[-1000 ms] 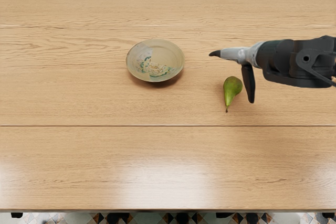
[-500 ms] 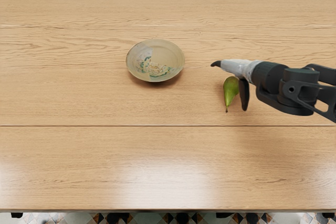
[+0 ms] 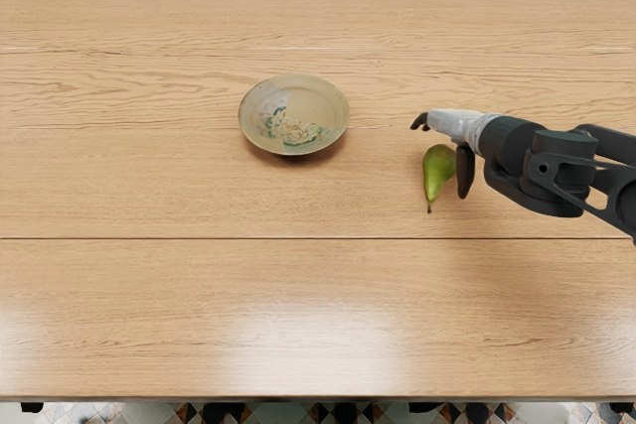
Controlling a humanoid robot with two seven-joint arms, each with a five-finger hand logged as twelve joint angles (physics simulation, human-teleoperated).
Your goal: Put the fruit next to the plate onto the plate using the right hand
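Note:
A green pear (image 3: 435,172) lies on the wooden table, stem toward the front, to the right of a pale ceramic plate (image 3: 250,96) with a painted centre. My right hand (image 3: 441,152) comes in from the right edge and sits low over the pear's broad end. Its long fingers (image 3: 429,121) bend slightly down just behind the fruit, and the dark thumb (image 3: 464,170) hangs close against the pear's right side. The hand is still open and the pear rests on the table. The left arm does not show.
The wooden table (image 3: 318,285) runs across the whole view, with a teal wall along the back edge. Only the plate and the pear lie on it. A seam crosses the tabletop just in front of the pear.
My right hand has come down and slightly left onto the pear, with the fingertips curling in and the thumb drawing near its side. The pear and plate have not moved.

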